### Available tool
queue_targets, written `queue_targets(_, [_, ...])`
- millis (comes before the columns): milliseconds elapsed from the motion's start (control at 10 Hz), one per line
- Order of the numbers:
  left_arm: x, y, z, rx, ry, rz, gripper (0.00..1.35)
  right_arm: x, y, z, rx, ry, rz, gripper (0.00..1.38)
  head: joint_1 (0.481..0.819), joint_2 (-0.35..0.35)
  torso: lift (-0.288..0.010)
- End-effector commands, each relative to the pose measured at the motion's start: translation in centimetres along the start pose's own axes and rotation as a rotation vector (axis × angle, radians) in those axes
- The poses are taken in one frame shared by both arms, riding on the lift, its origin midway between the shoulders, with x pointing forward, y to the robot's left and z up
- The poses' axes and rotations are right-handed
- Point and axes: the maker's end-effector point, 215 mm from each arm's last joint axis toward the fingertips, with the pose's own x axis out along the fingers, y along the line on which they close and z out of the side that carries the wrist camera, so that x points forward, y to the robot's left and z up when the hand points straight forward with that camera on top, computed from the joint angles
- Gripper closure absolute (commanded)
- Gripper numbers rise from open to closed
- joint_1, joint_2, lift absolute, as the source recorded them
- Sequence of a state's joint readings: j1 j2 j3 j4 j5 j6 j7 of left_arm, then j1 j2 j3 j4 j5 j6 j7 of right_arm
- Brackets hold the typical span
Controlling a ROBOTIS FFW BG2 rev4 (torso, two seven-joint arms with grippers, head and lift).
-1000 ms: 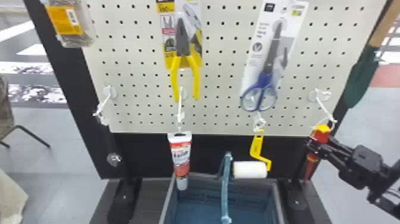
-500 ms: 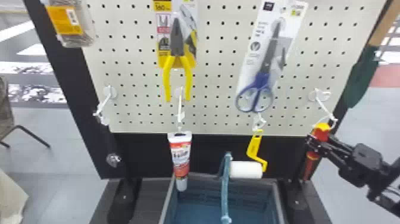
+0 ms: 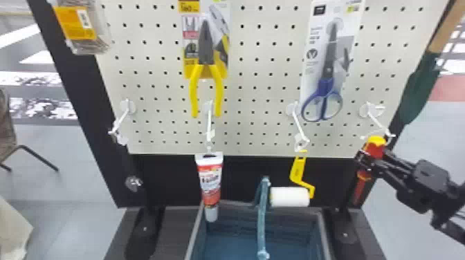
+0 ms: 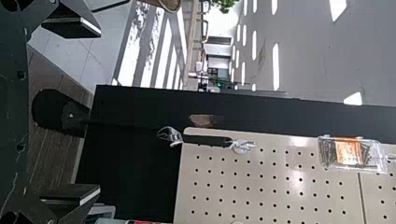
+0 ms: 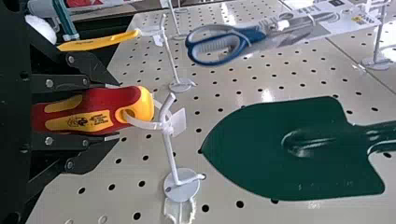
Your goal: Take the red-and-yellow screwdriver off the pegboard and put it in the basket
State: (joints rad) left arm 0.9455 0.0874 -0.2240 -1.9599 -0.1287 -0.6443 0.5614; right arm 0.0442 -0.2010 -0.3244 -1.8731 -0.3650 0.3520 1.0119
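Observation:
In the head view my right gripper (image 3: 371, 159) is at the right, below the rightmost hook, on the handle of the red-and-yellow screwdriver (image 3: 376, 149), whose lower part hangs below. In the right wrist view, the right gripper (image 5: 114, 111) is shut on the screwdriver (image 5: 100, 111), one finger against each side. The white loop through the handle's yellow end still reaches the white hook (image 5: 170, 149). The basket (image 3: 323, 228) stands low in the middle of the head view. My left gripper (image 4: 100, 111) is open with nothing between its fingers, left of the pegboard in its wrist view.
Scissors (image 3: 324, 88), pliers (image 3: 206, 45), a white-and-red tube (image 3: 210, 183) and a paint roller (image 3: 290, 196) hang across the pegboard (image 3: 256, 103). A green trowel (image 5: 299, 149) is near the screwdriver's hook. The basket's blue handle (image 3: 262, 217) stands upright.
My right gripper has risen slightly with the screwdriver in its grip. The pliers have shifted a little to the left and the scissors to the right, and the paint roller has swung left and back.

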Motion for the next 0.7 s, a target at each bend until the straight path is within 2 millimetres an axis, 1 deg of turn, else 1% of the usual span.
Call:
queue_targets(0, [0.0, 0.0, 0.0, 0.0, 0.0, 0.0, 0.13, -0.1, 0.6, 0.7, -0.014, -0.003, 0.005, 1.08, 0.549, 0.0, -0.1])
queue_targets(100, [0.0, 0.0, 0.0, 0.0, 0.0, 0.0, 0.13, -0.1, 1.0, 1.0, -0.02, -0.001, 0.006, 1.08, 0.549, 0.0, -0.1])
queue_targets(400, [0.0, 0.0, 0.0, -0.001, -0.001, 0.0, 0.13, -0.7, 1.7, 0.8, -0.018, 0.004, 0.005, 1.08, 0.549, 0.0, -0.1])
queue_targets(600, [-0.1, 0.0, 0.0, 0.0, 0.001, 0.0, 0.13, -1.2, 2.0, 1.7, -0.037, 0.002, 0.0, 1.08, 0.549, 0.0, -0.1])
